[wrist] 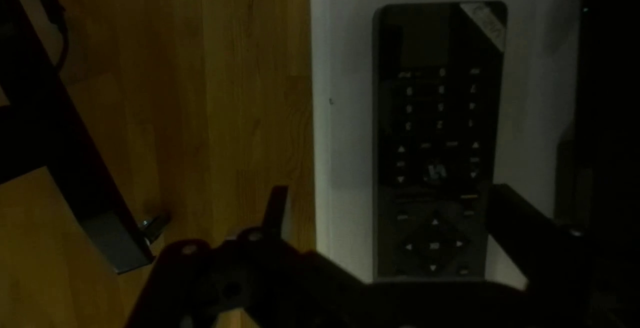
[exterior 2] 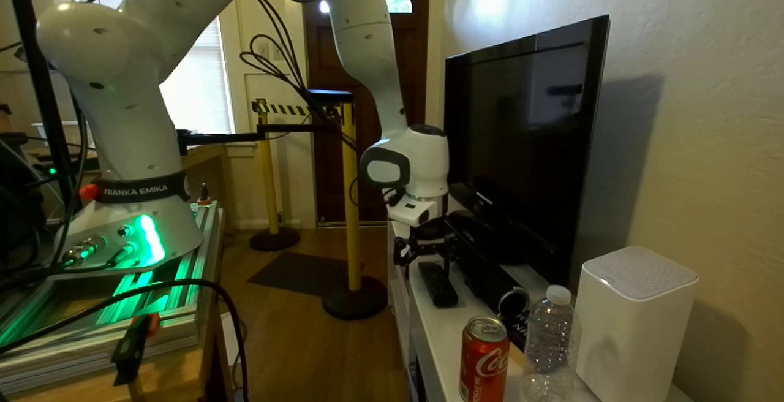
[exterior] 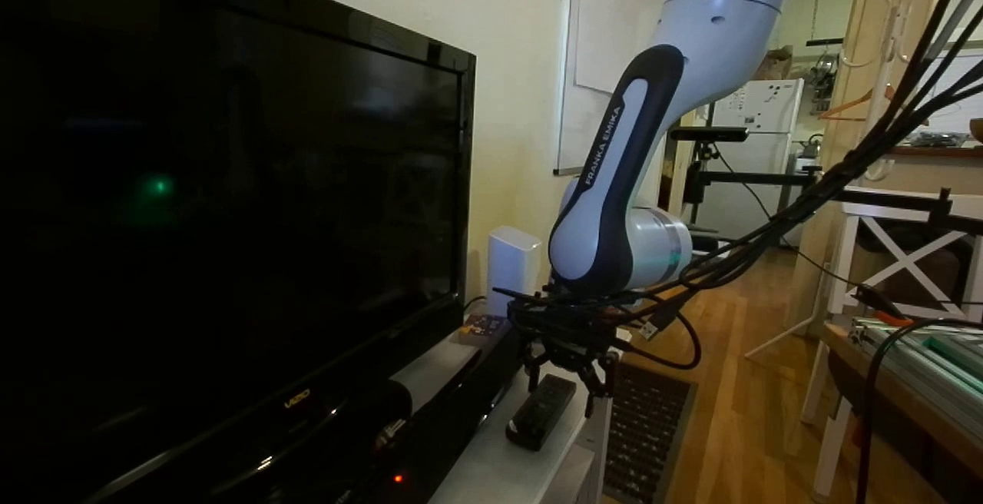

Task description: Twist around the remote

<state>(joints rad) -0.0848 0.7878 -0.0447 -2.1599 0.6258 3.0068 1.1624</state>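
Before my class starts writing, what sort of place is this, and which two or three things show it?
Probably a living room in a home: a large TV, a remote lying in front of it and, in the background of an exterior view, a fridge.

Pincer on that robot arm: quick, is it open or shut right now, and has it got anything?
Pincer: open, holding nothing; the remote lies ungripped on the stand.
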